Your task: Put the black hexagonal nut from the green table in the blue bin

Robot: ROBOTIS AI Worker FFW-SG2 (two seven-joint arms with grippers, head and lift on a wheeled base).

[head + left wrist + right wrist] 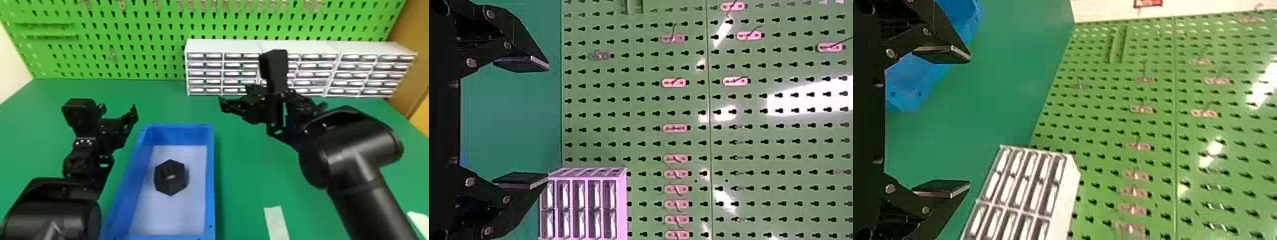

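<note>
Right gripper (273,105) spread; nut (178,185) inside blue bin (211,178).

Green table (242,188), flat top, seen in head view. Blue bin (210,159), rectangular & open, sits L of ctr, long sides running front to back. White drawer units (236,46) w/ small drawers stand at back, ctr to R. Pale strip (277,223) lies flat nr front, R of bin.
</note>
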